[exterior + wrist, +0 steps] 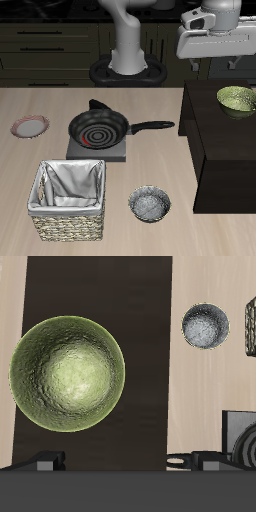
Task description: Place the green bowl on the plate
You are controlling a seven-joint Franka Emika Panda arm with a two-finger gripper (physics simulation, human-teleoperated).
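The green bowl (pixel 237 98) sits upright on a dark brown cabinet top (pixel 215 125) beside the table. It also shows in the wrist view (pixel 67 373), olive with a speckled inside. My gripper (pixel 212 56) hangs high above the cabinet, a little farther back than the bowl and well clear of it. In the wrist view my gripper (pixel 125 462) has its jaws wide apart and holds nothing. The plate (pixel 30 126), reddish-brown rimmed with a pale centre, lies on the table at the opposite side, far from the bowl. It is out of the wrist view.
A black frying pan (pixel 100 128) sits on a small stove plate (pixel 97 150) mid-table, its handle towards the cabinet. A lined wicker basket (pixel 68 200) and a grey metallic bowl (pixel 149 204) stand near the table's front edge. The robot's base (pixel 128 68) is at the back.
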